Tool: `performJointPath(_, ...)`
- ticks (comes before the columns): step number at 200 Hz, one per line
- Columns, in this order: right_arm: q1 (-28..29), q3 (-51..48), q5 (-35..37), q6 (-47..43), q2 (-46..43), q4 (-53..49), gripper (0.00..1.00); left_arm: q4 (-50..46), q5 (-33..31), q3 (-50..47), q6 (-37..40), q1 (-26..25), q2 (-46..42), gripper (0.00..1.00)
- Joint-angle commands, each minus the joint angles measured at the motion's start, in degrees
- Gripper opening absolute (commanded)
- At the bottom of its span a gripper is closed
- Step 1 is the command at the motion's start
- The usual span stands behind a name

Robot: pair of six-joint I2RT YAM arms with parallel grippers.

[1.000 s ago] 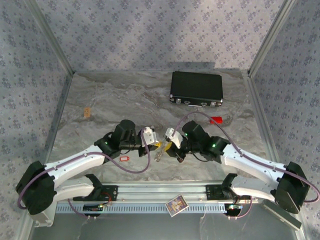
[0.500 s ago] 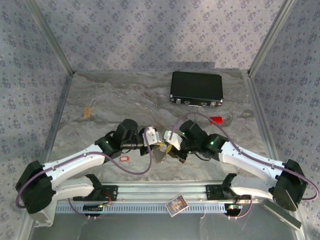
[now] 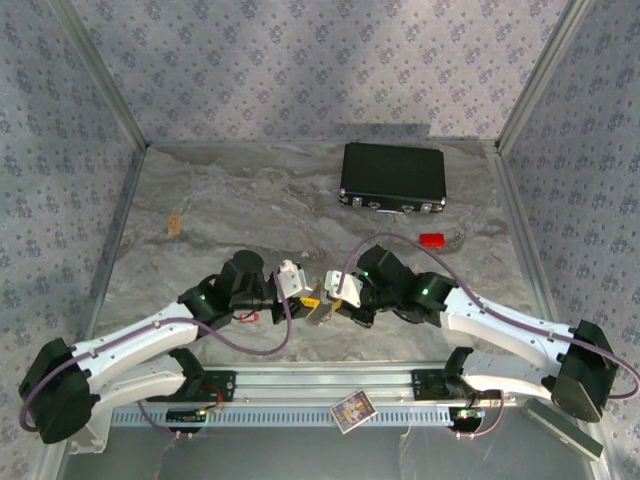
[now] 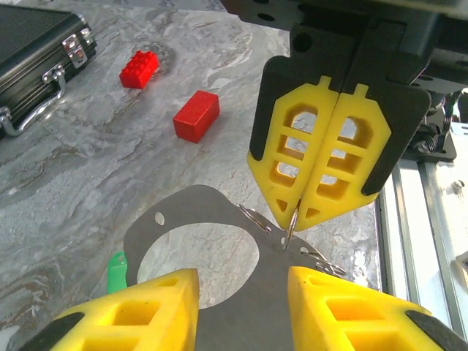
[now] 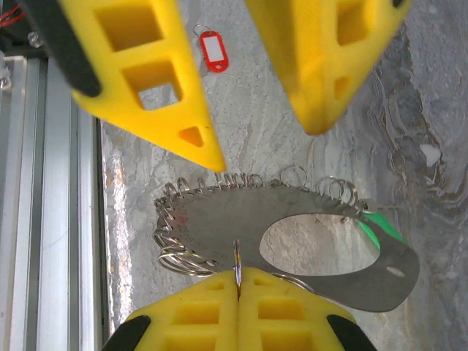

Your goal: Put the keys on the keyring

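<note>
Pinching one small wire ring on the rim of the keyring (image 5: 227,212), the right end effector (image 5: 237,274) has its yellow fingers pressed flat together, with the thin ring standing on edge in the seam between them. The keyring is a flat grey metal plate with a large oval hole and many little wire rings strung along its edge. It sits at the near middle of the counter (image 3: 250,200), between the two arms; whether it rests on the surface or hangs just above it I cannot tell. Facing it from the left, the left end effector (image 4: 243,281) has its fingers spread apart, both on the same side of the plate, and grips nothing. A green-tagged key (image 4: 117,267) peeks out from beneath the plate's edge, mostly hidden. The red-tagged key (image 5: 213,51) lies flat on the counter, apart from the plate, to its left and beside the left arm. A black case (image 3: 392,178) sits closed at the far right, and a studded red block (image 4: 139,69) and a plain red block (image 4: 196,115) lie near each other, nearer than the case.
</note>
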Motion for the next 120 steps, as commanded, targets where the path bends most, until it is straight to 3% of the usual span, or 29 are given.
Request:
performJointPath(1,0.7,-0.1,1.7,-5.9,-1.4,2.2,0.00,2.7,2.6,0.1,5.8,0.2,1.4,0.35)
performJointPath(40,0.8,0.5,1.6,-10.1,-1.1,3.4,0.00,1.8,4.7,2.7,10.3,0.2,5.7,0.32)
performJointPath(120,1.0,2.2,0.7,-9.3,0.7,3.9,0.00,3.0,6.1,3.1,10.6,0.2,7.3,0.26)
